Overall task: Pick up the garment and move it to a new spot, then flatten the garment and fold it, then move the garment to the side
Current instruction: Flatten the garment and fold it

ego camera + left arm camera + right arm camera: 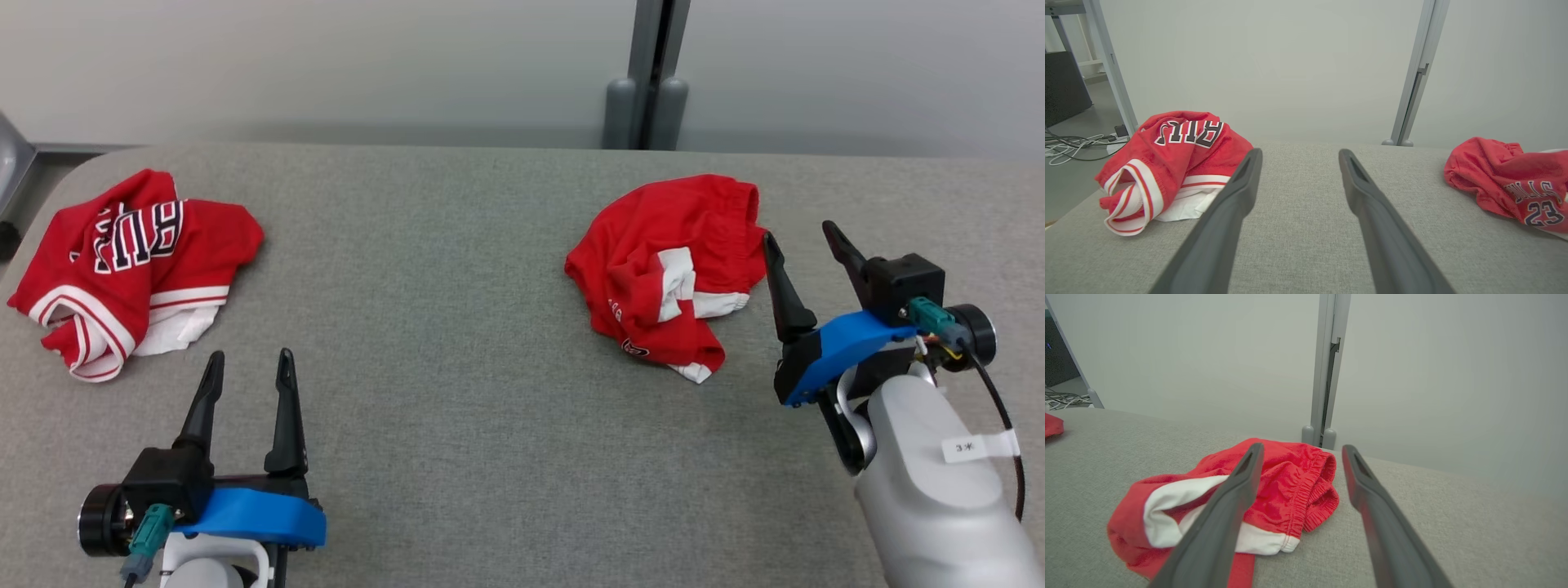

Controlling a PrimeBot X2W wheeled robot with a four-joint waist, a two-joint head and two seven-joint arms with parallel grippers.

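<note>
The right jaws are spread wide with nothing between them. Their two dark fingers point(785, 298) point to about 11 o'clock in the head view. The inner fingertip is at the right edge of the shorts point(653, 245), beside the elastic waistband. Whether it touches the cloth I cannot tell. In the right wrist view that finger crosses in front of the shorts point(1294, 486), while the other finger has bare surface point(1453, 506) behind it.

The left jaws are also spread and empty, with their fingers point(285, 408) pointing to 12 o'clock over bare surface point(457, 343) at the lower left of the head view.

The shorts are a crumpled red heap with white panels, lying right of centre at about 2 o'clock on the grey surface. The left wrist view shows dark lettering and "23" on them point(1502, 183).

A jersey point(131, 261) is bunched at the surface's left edge, at about 10 o'clock. It is red with white-and-red trim and black-and-white letters, and is well apart from the shorts. From the left jaws it point(1175, 159) lies at 11 o'clock, near but clear of the fingers.

A grey post point(649, 73) stands behind the far edge at 12 o'clock.
</note>
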